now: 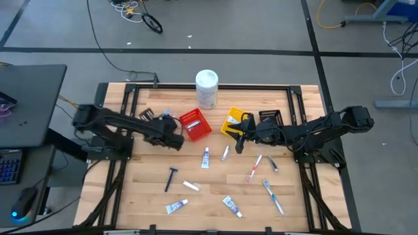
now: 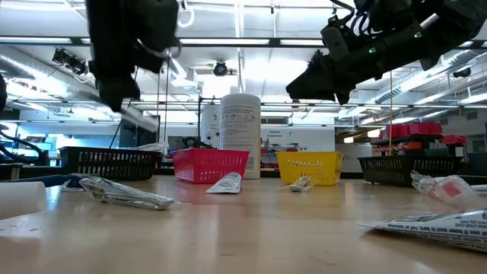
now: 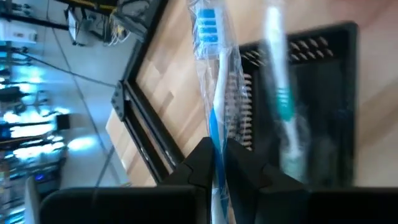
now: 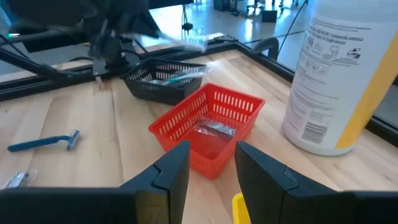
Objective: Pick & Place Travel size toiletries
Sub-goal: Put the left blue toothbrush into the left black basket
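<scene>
**Blue brush held beside black bin**

Blue and white, slim, in a clear wrapper: that is the plastic toothbrush (image 3: 214, 99) the left pincer (image 3: 216, 163) has nipped tight betw. its two dark fingers. The left wrist view shows the brush running straight out from the fingers, long axis in line w/ them, bristle head at the far end, pointing away from the pincer.

Left pincer (image 1: 171, 132) sits at the back left of the light wood tabletop (image 1: 215, 189). Just past it is a low black mesh bin (image 1: 149, 116). In the left wrist view that bin (image 3: 323, 106) lies to the right of the brush, and a 2nd brush w/ a green band (image 3: 283, 99) shows there too, blurry; can't tell if it lies in the bin.

My guess: the drop is next. The brush tip seems to be off to the side of the bin, so the arm likely needs to move over it, lower a bit and let go.

Right pincer (image 1: 239, 140) hangs by the small yellow bin (image 1: 233, 120), fingers apart, holding nothing. It looks toward the red mesh bin (image 4: 208, 127), which has a silvery packet inside, and the tall white can (image 4: 339, 74).

More small things lie loose at the front of the tabletop, e.g. a dark blue razor (image 1: 171, 178).
</scene>
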